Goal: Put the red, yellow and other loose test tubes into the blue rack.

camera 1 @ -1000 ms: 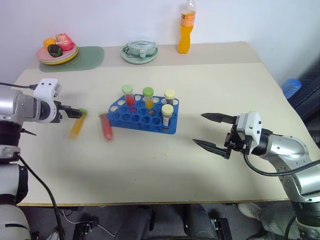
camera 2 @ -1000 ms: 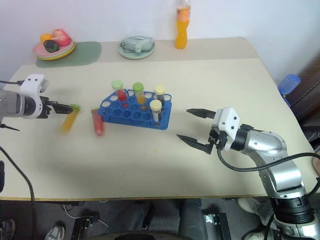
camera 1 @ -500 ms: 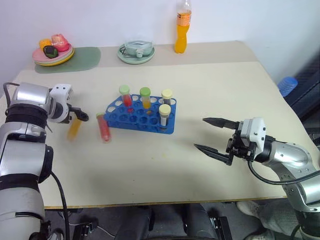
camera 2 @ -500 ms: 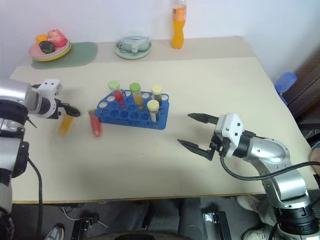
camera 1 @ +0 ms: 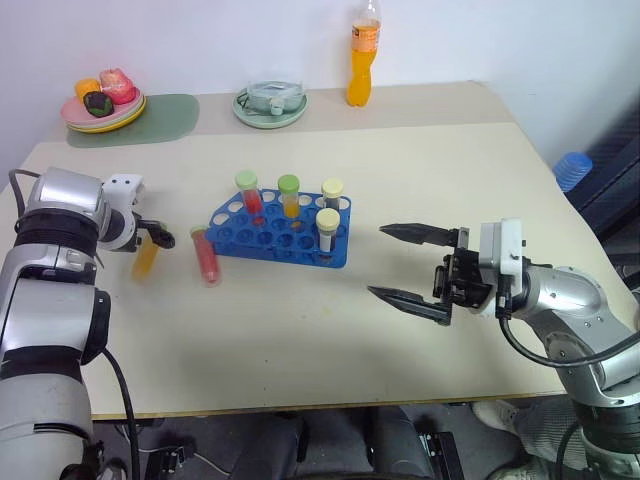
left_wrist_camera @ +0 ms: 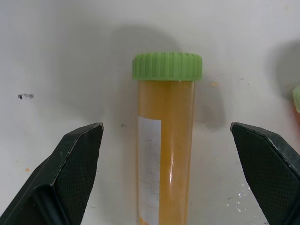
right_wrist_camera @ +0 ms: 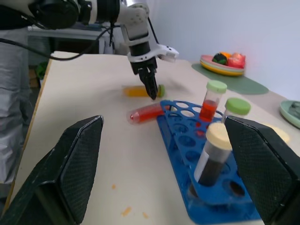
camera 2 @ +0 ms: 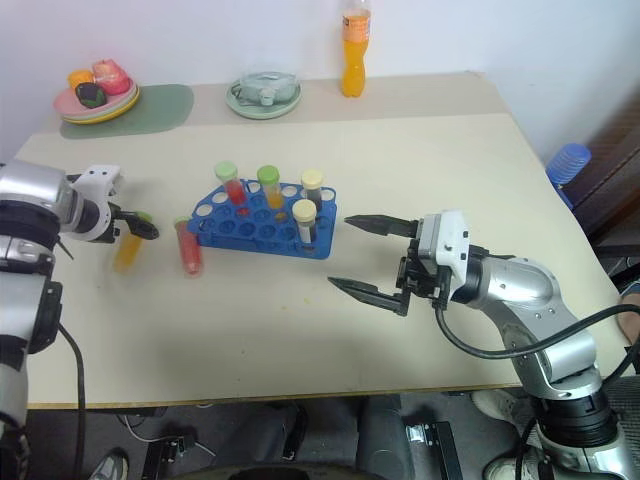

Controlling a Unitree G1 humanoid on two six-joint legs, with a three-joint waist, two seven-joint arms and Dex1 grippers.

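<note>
Item: yellow tube (left_wrist_camera: 165, 140), green-capped, lying flat on the table (camera 1: 420, 170) left of the blue rack (camera 1: 281, 232); a red tube (camera 1: 207, 256) lay between them, close against the rack's left end. The yellow tube was judged light, rigid, smooth and liable to roll; best taken across mid-barrel, below the cap. Left gripper (left_wrist_camera: 173, 154): jaws spread wide, straddling the yellow tube, nothing touched. Right gripper (camera 1: 408, 267): jaws wide, nothing held, well right of the rack.

Table (camera 1: 420, 170): beige.
Middle: blue rack (camera 1: 280, 232).
Just left of the rack: red tube (camera 1: 207, 258), yellow tube (camera 1: 147, 256), both flat.
Far edge: green mat (camera 1: 150, 113), pale green dish (camera 1: 270, 107), orange bottle (camera 1: 361, 60).
</note>
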